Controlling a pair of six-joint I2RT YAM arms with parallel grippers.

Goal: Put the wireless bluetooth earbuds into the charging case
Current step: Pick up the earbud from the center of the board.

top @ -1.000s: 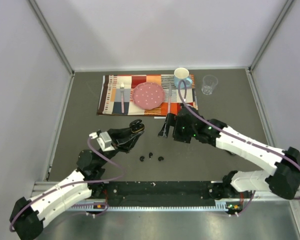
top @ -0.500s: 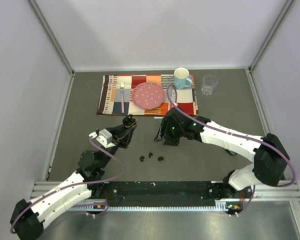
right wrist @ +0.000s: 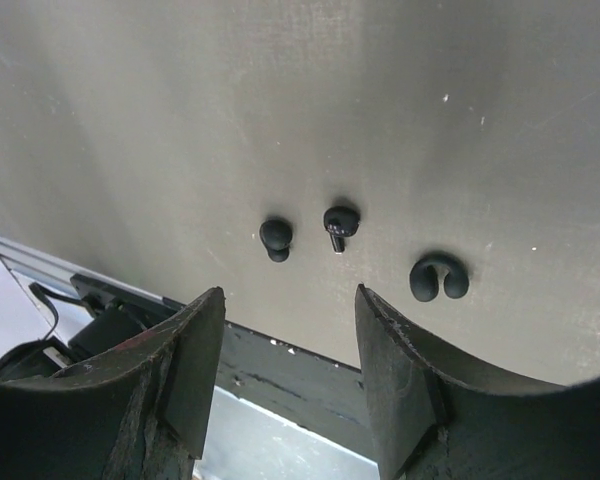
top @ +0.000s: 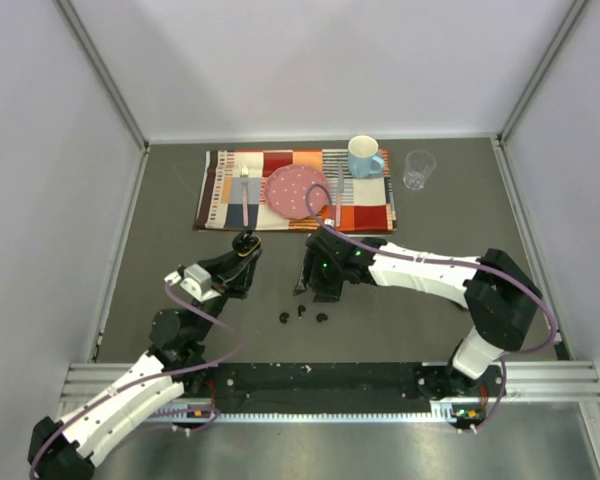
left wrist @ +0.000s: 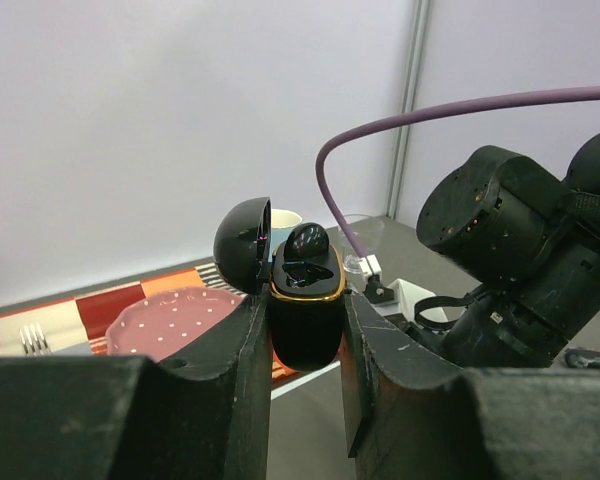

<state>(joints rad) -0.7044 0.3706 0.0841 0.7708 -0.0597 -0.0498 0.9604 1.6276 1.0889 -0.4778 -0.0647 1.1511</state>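
Earbuds [right wrist: 340, 222] now beneath R fingers [right wrist: 192, 365], wide apart, empty; L fingers [left wrist: 242, 385] tight on open charging case [left wrist: 305, 305].

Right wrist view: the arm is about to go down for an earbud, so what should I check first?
1. Right claw open, empty: ok.
2. Three earbuds lying apart on the table: ok.
3. Left claw shut on the charging case: ok.
4. Case lid open: ok.
5. Free slot in the case: cannot tell; one dark bud seems seated.
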